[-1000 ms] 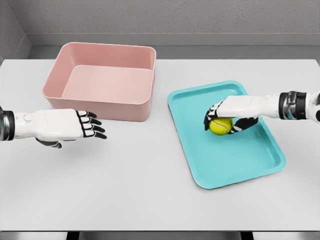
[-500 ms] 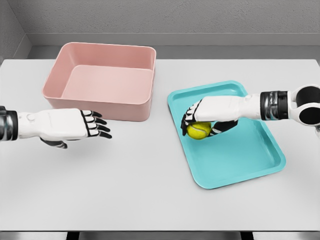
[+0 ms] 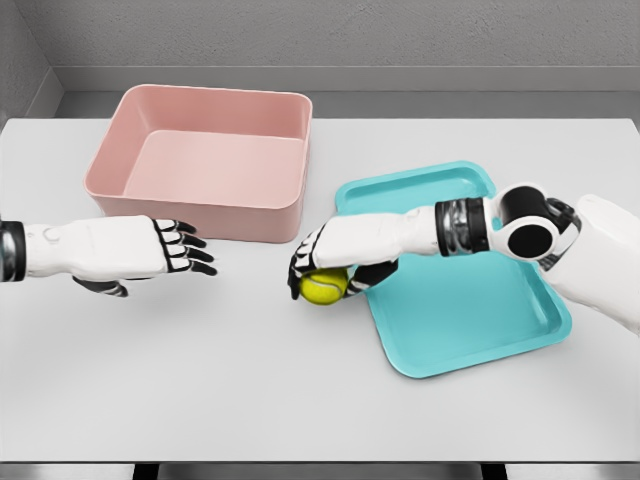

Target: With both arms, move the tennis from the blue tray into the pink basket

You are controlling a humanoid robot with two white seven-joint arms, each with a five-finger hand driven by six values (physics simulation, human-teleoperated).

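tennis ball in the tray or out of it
Out. The tennis ball sits in the right hand, left of the blue tray rim, over bare table.

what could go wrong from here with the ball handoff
1. The right hand grips the tennis ball mostly from above, so the ball could slip out and roll across the table.
2. The left hand waits open and well apart from the ball; a mistimed release could miss it.
3. The pink basket wall stands close by and could be clipped.
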